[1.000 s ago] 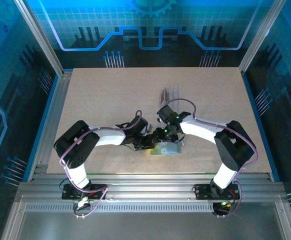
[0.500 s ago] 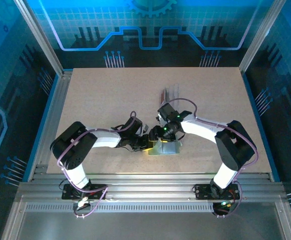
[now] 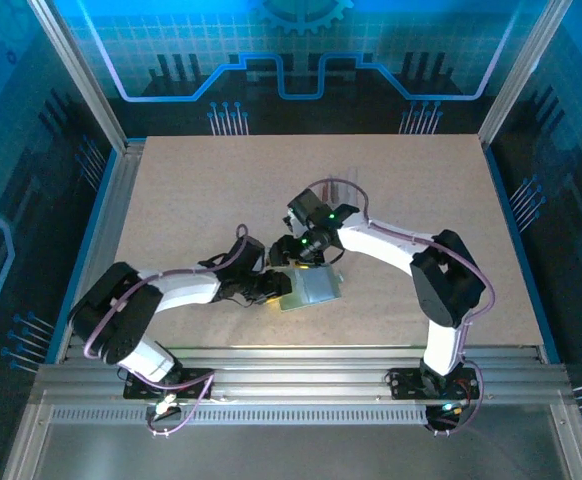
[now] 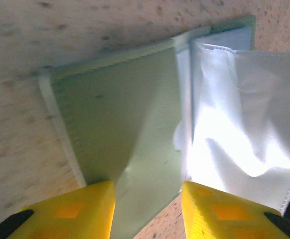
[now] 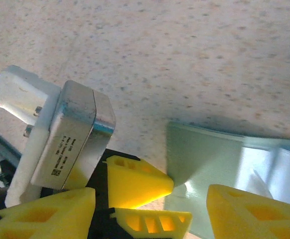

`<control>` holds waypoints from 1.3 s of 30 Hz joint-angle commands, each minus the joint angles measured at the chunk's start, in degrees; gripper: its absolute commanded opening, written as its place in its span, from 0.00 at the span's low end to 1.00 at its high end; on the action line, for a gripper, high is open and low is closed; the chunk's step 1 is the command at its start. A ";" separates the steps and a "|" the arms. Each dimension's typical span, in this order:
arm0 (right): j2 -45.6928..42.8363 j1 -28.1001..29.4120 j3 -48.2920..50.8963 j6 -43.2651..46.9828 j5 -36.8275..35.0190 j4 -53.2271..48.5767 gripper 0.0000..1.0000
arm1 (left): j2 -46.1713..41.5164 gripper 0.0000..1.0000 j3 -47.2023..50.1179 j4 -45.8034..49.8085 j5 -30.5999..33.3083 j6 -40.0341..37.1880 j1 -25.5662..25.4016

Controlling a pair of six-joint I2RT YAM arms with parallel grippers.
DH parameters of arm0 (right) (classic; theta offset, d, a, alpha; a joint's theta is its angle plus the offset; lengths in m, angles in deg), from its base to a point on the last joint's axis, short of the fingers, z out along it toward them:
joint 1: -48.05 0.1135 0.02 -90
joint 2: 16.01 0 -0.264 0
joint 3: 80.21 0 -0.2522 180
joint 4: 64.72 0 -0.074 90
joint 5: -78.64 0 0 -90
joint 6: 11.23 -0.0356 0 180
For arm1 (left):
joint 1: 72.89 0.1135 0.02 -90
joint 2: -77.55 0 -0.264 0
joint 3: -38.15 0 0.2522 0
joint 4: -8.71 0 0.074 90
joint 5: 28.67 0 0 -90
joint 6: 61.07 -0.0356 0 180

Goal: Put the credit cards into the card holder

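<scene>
Left end effector (image 4: pixel 146 188) straddling card holder (image 4: pixel 117 114), matte grey-green (glossy white lining (image 4: pixel 244 124))

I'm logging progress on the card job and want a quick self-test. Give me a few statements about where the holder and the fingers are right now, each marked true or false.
1. The card holder is open, with a shiny pale lining showing beside its green cover. True.
2. The right gripper has its fingers clamped on a card. False: its fingers are spread wide and hold no card.
3. The left gripper has a finger on either side of the holder's edge. True.
4. The holder lies at the far edge of the table. False: it lies in the near half, close to both grippers.
</scene>
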 commanded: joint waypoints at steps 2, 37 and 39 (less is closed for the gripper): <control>3.13 1.43 -3.98 -1.93 7.13 8.66 0.63 | -5.92 0.46 1.41 3.42 -3.26 -2.99 -0.46; 33.00 -10.31 -64.89 15.75 -52.96 -41.02 0.56 | -9.41 0.50 -2.33 8.38 -2.93 -6.03 5.13; 35.45 -10.36 -67.22 15.54 -53.98 -40.94 0.56 | -8.91 0.50 -2.24 7.86 -3.17 -5.99 5.13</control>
